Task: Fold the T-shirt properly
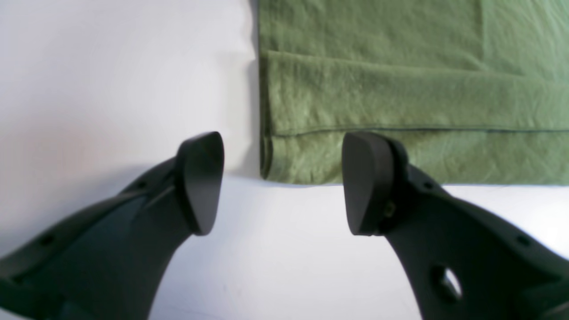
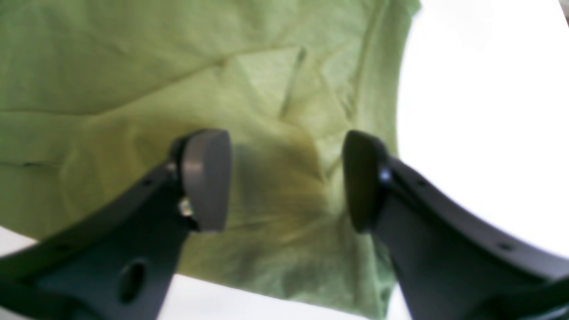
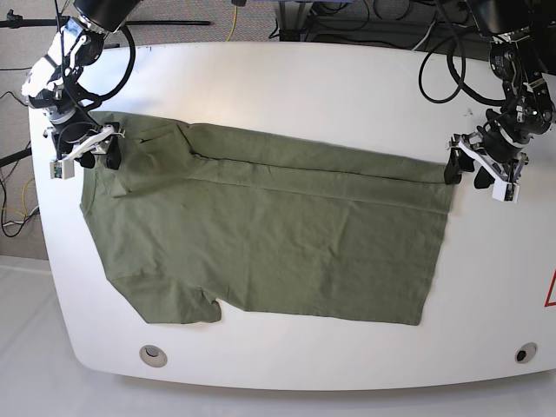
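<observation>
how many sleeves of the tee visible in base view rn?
1. On the olive-green cotton T-shirt, one short sleeve lies flat at the near-left corner, toward the table's front edge. The other may be tucked under the fold along the far edge; it cannot be seen.

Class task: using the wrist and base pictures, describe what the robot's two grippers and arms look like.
Both the left gripper and right gripper have matte black curved fingers with rounded flat pads and small holes in the finger bodies. In the base view, black cables loop along both arms, and white parts sit at each wrist.
</observation>
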Controlling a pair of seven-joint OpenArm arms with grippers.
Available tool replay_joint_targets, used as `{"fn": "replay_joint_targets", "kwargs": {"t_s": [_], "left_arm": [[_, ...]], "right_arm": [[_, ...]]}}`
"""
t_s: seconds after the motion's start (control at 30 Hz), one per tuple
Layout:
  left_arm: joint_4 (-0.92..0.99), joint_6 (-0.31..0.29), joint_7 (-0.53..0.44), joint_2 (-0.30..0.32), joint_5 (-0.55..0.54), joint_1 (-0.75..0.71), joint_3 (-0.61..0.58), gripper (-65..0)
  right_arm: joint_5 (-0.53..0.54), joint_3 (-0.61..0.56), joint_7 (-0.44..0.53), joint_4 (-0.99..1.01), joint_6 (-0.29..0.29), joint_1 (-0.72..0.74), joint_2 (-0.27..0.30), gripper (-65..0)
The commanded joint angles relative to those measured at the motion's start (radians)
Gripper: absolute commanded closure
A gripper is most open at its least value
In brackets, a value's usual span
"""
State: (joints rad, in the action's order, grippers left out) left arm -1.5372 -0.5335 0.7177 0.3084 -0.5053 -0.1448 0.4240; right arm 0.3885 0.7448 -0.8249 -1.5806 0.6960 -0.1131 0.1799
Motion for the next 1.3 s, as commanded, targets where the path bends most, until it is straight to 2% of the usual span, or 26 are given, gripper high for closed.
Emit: {"fn": "replay_joint_targets", "kwargs": {"t_s": [0.0, 0.2, 0.4, 0.67, 0.93, 1.27], "left_arm": [[-0.018, 0.0, -0.022, 0.013, -0.017, 0.004, 0.009, -36.8], [-0.021, -0.004, -0.014, 0.017, -0.007, 0.001, 0.007, -36.0], [-0.019, -0.003, -0.013, 0.013, -0.006, -0.009, 0.011, -36.6], [-0.015, 0.0, -0.013, 0.006, -0.002, -0.015, 0.015, -37.6], [0.012, -0.002, -0.003, -0.006, 0.004, -0.01, 0.009, -38.2], [0.014, -0.002, 0.001, 0.004, 0.003, -0.007, 0.007, -37.6]], "right_arm": [[0.013, 0.009, 0.02, -0.033, 0.002, -0.004, 0.018, -27.5], [0.019, 0.043, 0.03, -0.066, 0.002, -0.045, 0.025, -35.8], [0.019, 0.075, 0.02, -0.078, 0.002, -0.06, 0.021, -39.7], [0.018, 0.065, 0.032, -0.059, 0.002, -0.069, 0.02, -39.7], [0.01, 0.053, 0.088, 0.034, 0.002, -0.044, 0.022, -39.0], [0.015, 0.049, 0.116, 0.119, 0.0, -0.028, 0.029, -38.8]]}}
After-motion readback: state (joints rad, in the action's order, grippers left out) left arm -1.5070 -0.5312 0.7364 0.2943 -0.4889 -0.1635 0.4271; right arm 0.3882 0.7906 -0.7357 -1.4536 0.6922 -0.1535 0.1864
